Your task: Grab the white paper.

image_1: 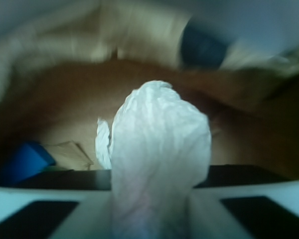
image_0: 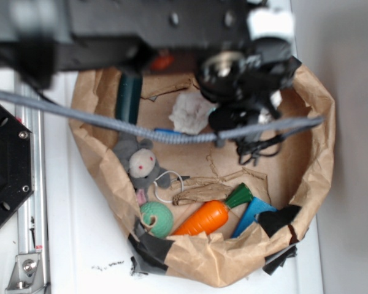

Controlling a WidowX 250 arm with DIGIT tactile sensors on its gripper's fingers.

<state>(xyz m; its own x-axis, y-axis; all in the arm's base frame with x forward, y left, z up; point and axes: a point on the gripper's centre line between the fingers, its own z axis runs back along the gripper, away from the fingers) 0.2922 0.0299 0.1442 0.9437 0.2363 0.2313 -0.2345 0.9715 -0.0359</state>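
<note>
Between end effector (image_1: pixel 154 219) pads: white paper (image_1: pixel 157 164).

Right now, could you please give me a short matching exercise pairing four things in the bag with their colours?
Things:
1. paper wad
2. carrot toy
3. plush mouse
4. yarn ball

Colours:
A. orange
B. grey
C. white
D. green

Pairs: 1-C, 2-A, 3-B, 4-D
</note>
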